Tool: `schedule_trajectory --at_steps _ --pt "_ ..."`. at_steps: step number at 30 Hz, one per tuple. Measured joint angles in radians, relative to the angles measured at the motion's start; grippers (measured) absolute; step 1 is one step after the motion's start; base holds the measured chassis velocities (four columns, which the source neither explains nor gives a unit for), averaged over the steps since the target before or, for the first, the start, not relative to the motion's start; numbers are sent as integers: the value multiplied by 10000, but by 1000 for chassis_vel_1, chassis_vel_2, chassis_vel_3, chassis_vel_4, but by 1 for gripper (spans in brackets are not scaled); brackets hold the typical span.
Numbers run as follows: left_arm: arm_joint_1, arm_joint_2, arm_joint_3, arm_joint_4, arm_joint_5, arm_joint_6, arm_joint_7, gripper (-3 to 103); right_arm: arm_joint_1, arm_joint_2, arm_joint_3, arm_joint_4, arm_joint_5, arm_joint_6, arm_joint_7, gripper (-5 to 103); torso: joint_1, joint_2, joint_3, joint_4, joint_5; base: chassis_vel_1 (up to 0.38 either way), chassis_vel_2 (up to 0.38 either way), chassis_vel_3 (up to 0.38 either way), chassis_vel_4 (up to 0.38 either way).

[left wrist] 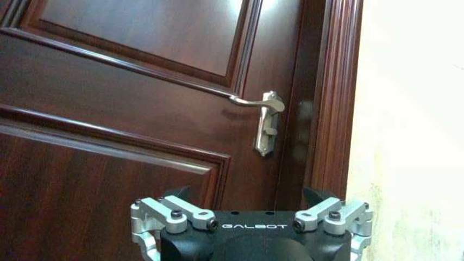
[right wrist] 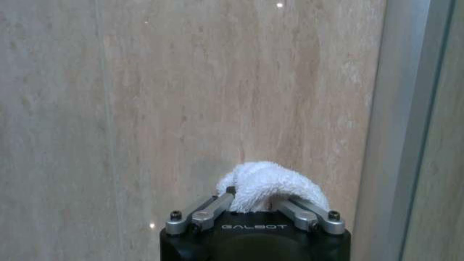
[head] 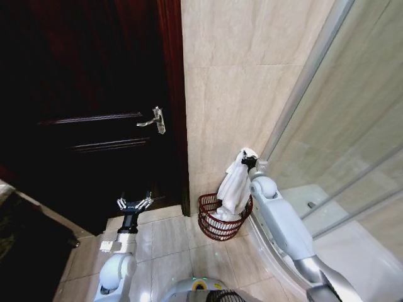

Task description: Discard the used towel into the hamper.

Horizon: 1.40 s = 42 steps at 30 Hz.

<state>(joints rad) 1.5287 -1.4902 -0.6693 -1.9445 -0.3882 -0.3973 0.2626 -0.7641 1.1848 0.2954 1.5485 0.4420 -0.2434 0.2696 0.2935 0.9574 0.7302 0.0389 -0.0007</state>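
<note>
Right gripper (head: 248, 159) pinching white terry towel (head: 234, 189) over reddish-brown round wire hamper (head: 217, 228) | left gripper (head: 135, 203) spread open, empty, facing dark wooden door (head: 94, 107)

A: Where does the head camera look from?
B: From high up, down at the floor, the door (head: 94, 126), the wall (head: 252, 82) and the hamper (head: 220, 223).
A: And the left wrist one?
B: It sits right behind the left gripper (left wrist: 250, 225) and faces the door (left wrist: 130, 141) up close. Both views share the door handle (head: 155, 121) (left wrist: 262, 117).
A: The right wrist one?
B: It sits behind the right gripper (right wrist: 254, 209), very near the wall (right wrist: 181, 98). It shares the towel (right wrist: 270, 184) (head: 234, 185) with the head view.
</note>
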Motion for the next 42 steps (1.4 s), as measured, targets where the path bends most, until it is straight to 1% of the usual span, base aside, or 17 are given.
schedule_trajectory --at_steps 7,9,11,18,19,21,23,24,25,26,29,30,32,33,34,36,42 --pt "49 -25 -10 0 1 -26 1 100 -585 200 -96 171 -381 39 -157 10 11 7 10 13 11 0 0 0 0" --pt "39 -15 -33 0 -6 -39 0 100 -673 279 -117 210 -401 32 -138 27 10 17 10 10 5 0 0 0 0" --pt "40 -11 -43 -1 -12 -40 -7 100 -673 298 -130 204 -401 23 -132 27 11 18 11 10 5 0 0 0 0" --pt "72 1 -67 -6 -45 -51 50 100 -928 308 -181 419 -203 -218 -121 60 14 28 16 6 6 0 0 0 0" --pt "72 1 -67 -6 -45 -51 50 100 -928 308 -181 419 -203 -218 -121 60 14 28 16 6 6 0 0 0 0" --pt "52 4 -56 24 -56 -69 78 100 -1162 341 -184 485 -56 -406 -126 71 16 30 19 3 8 0 0 0 0" --pt "44 10 -54 29 -67 -79 83 100 -1202 361 -181 513 23 -512 -126 71 17 31 19 3 8 0 0 0 0" --pt "19 23 -53 42 -98 -109 84 100 -1238 395 -170 569 258 -707 -116 82 17 33 19 3 7 0 0 0 0" --pt "19 23 -53 42 -98 -109 84 100 -1238 395 -170 569 258 -707 -116 82 17 33 19 3 7 0 0 0 0" --pt "1 36 -54 49 -115 -124 85 100 -1240 411 -160 607 485 -876 -90 82 17 35 19 5 7 0 0 0 0" --pt "-22 76 -70 58 -158 -144 85 100 -1177 418 -69 900 1654 -2311 325 98 18 36 21 6 5 0 0 0 0" --pt "-19 84 -76 58 -173 -144 85 100 -1149 410 -49 999 2016 -2834 561 100 19 36 21 5 5 0 0 0 0" --pt "-19 89 -78 58 -180 -145 85 100 -1137 407 -38 1038 2167 -3053 679 100 19 36 21 6 6 0 0 0 0" --pt "-17 105 -90 57 -210 -145 84 100 -1081 402 21 1187 2933 -3822 1170 100 19 37 22 5 7 0 0 0 0" --pt "-17 105 -90 57 -210 -145 84 100 -1081 402 21 1187 2933 -3822 1170 100 19 37 22 5 7 0 0 0 0" --pt "-14 129 -101 56 -266 -145 79 100 -894 390 119 1392 5028 -4809 2281 100 19 38 22 5 6 0 0 0 0" --pt "-1 151 -113 33 -292 -145 65 100 -719 201 68 1287 6274 -4919 2924 100 20 40 23 6 4 0 0 0 0"
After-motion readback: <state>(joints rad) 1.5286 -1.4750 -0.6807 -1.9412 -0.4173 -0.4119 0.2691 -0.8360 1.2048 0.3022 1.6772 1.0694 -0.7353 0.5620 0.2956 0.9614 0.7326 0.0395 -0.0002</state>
